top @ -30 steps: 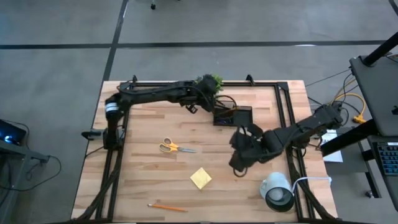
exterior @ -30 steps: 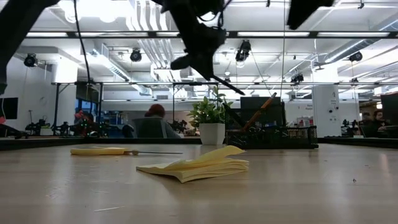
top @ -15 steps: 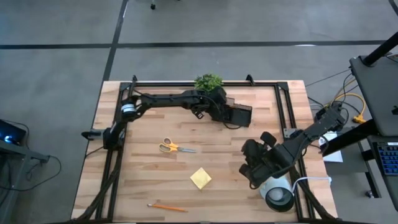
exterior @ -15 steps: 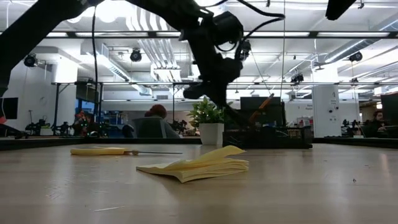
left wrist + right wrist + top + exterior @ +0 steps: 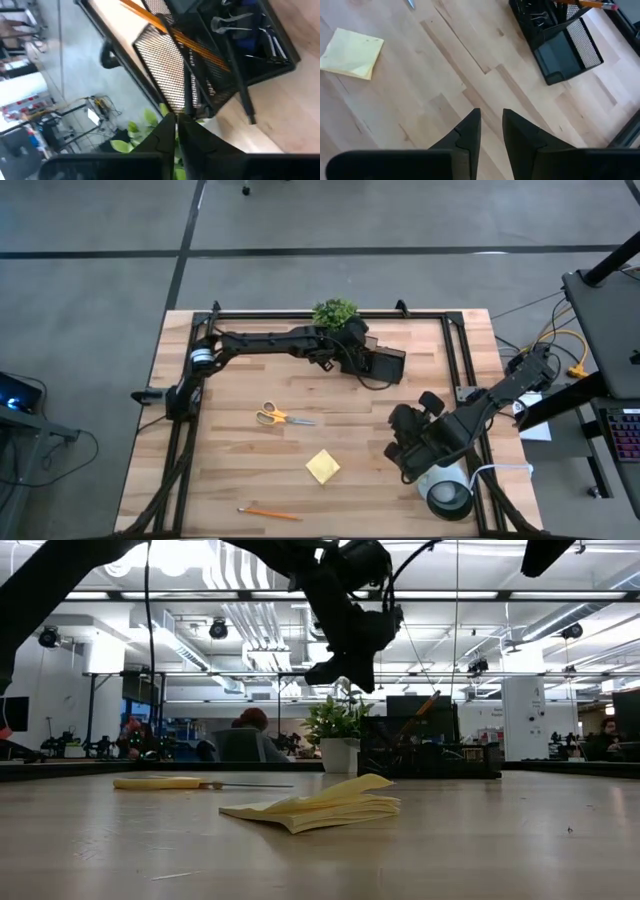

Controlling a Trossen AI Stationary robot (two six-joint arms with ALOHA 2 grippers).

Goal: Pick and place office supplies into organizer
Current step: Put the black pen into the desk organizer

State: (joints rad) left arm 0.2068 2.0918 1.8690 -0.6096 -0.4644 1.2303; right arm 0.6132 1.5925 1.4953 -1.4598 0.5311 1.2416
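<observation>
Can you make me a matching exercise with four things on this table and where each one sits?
Things:
1. scissors
2. sticky-note pad
3. pencil
4. organizer

Places:
A. nearest the table's front edge
B. at the back, beside the green plant
C. mid-table, between scissors and pencil
D. left of centre, yellow handles pointing left

Pairs: 1-D, 2-C, 3-A, 4-B

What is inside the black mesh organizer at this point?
The organizer holds an orange pencil, a dark pen and metal binder clips. Deeper contents are hidden by mesh.
</observation>
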